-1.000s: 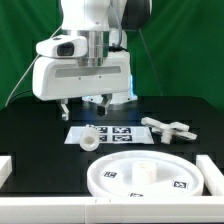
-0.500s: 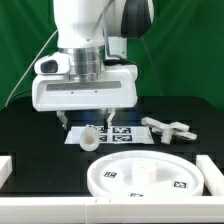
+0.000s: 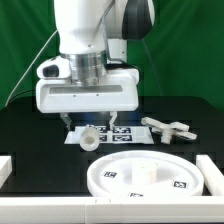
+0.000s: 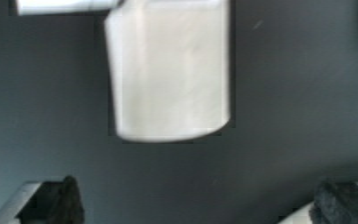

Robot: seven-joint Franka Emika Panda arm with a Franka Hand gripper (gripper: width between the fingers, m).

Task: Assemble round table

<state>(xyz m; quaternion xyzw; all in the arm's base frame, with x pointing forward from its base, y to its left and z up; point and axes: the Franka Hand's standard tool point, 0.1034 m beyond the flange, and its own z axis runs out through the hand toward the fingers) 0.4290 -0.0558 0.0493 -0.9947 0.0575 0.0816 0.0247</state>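
Above the post (image 3: 90, 138), the claw (image 3: 88, 122) has swung over and dropped lower; jaws spread wide, holding nothing; post lies on its side at the disc's (image 3: 100, 183) 11 o'clock, by the marker board (image 3: 124, 134); cross piece (image 3: 170, 128) at 1 o'clock; grasp looks imminent.

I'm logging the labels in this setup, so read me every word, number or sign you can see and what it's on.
No words, brands or numbers can be read anywhere.
On the marker board: black-and-white square tags, patterns only, no text.
On the large round disc: small square tags, too small to decode.
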